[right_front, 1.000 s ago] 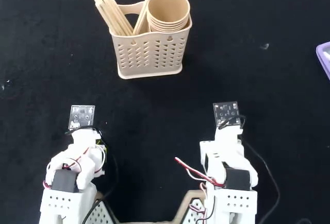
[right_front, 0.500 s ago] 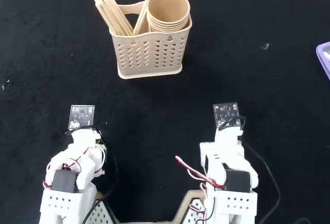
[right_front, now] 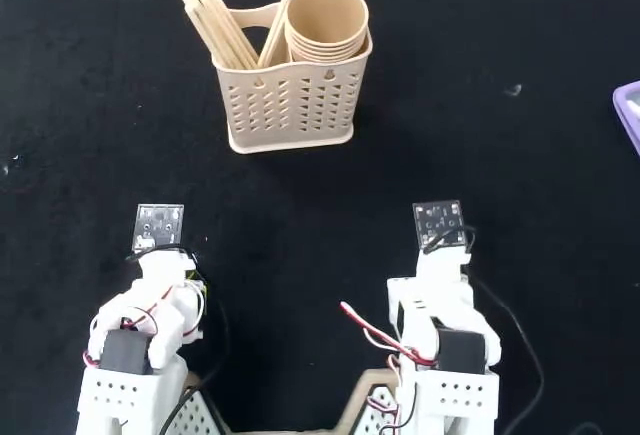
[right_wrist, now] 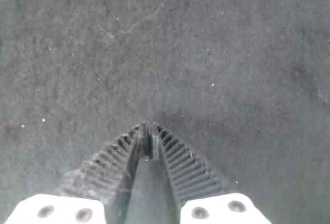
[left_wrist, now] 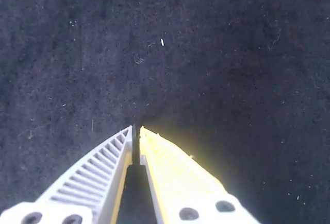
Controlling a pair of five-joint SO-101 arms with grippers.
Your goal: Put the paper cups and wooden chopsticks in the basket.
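The paper cups (right_front: 326, 20) are sitting nested in a stack, mouth up, in one compartment of the basket (right_front: 290, 105), and the wooden chopsticks (right_front: 215, 25) are standing on end in the compartment beside them, fanning out above the rim, with a few leaning across against the top cup. The basket is standing upright on the black table (right_front: 100, 105), well ahead of both sets of fingertips and roughly between the two arms' lines, a little nearer the left arm's. The left gripper (left_wrist: 135, 131) is pointing down at bare black cloth, its two ribbed fingers (left_wrist: 98, 180) pressing together at the tips and gripping nothing; only lint specks are lying on the cloth just beyond those tips. The right gripper (right_wrist: 148, 131) is hanging the same way over the cloth, its fingers (right_wrist: 185, 165) meeting at the tips and holding nothing, with a thin stray thread lying on the cloth farther out from them. In the high view the left arm (right_front: 145, 325) and the right arm (right_front: 440, 325) are sitting folded back at the near edge of the table, well apart from the basket. A purple object (right_front: 628, 110) is showing at the table's far right edge, well off to the outer side of the right arm's fingers.
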